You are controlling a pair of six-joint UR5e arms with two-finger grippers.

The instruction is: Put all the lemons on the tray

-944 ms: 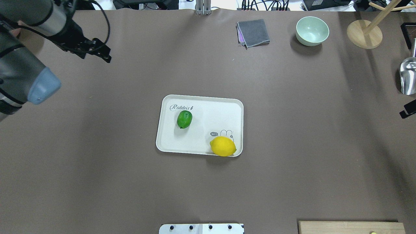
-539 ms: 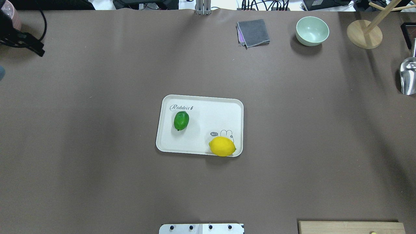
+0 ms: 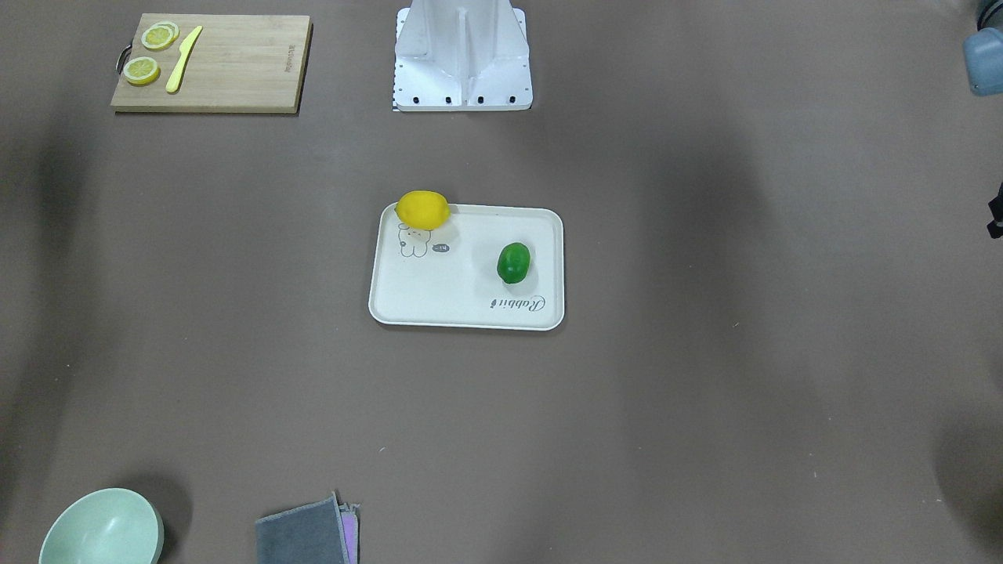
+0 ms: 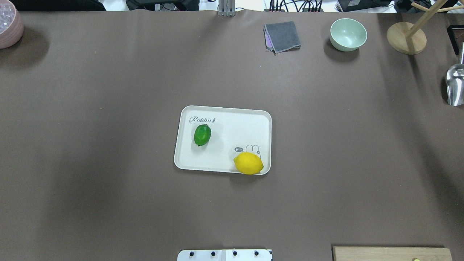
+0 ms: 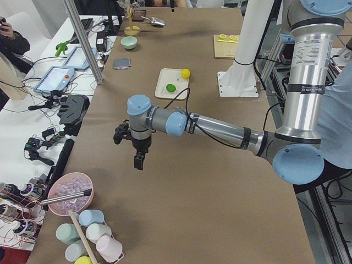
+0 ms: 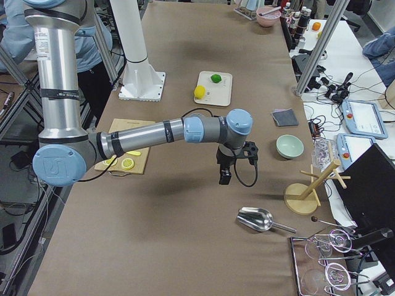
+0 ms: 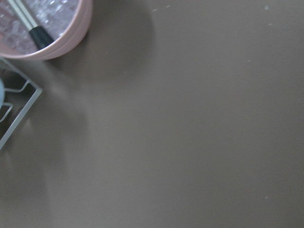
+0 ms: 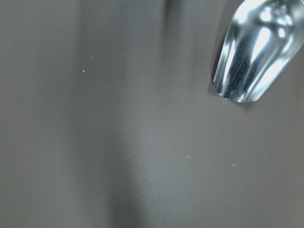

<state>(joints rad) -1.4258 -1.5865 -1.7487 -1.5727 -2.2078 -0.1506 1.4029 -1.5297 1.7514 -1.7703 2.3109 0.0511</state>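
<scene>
Both lemons lie on the tray point(image 4: 235, 127), so the task looks finished, or all but. The green lemon point(image 4: 202, 135) sits well inside, just below the "Rabbit" script. The yellow lemon point(image 4: 248, 163) lies in the corner by the rabbit drawing, pressed to the rim on the robot's side and perhaps riding up on it. That corner is the one weak spot, since a knock to the tray might roll the fruit over the edge onto the counter point(image 4: 108, 181). The only other lemon in sight is the thin slices point(image 3: 143, 70) on the cutting board point(image 3: 235, 70), which I take not to count. The left jaws hang from the left arm point(image 5: 165, 121) over bare counter at one end, pointing down and holding nothing that shows. The pink bowl point(image 7: 42, 28) is just beside them, and the tray is well away toward the other arm. The right jaws hang from the right arm point(image 6: 203, 129) at the opposite end, also with nothing in them, with the metal scoop point(image 8: 256, 52) near them and the tray well apart. Only the side views show either pair of jaws, but both pairs stand parted. The tray lies between the two pairs with brown counter on every side. If the yellow lemon wanted nudging inward, either arm would have open room to reach it.
</scene>
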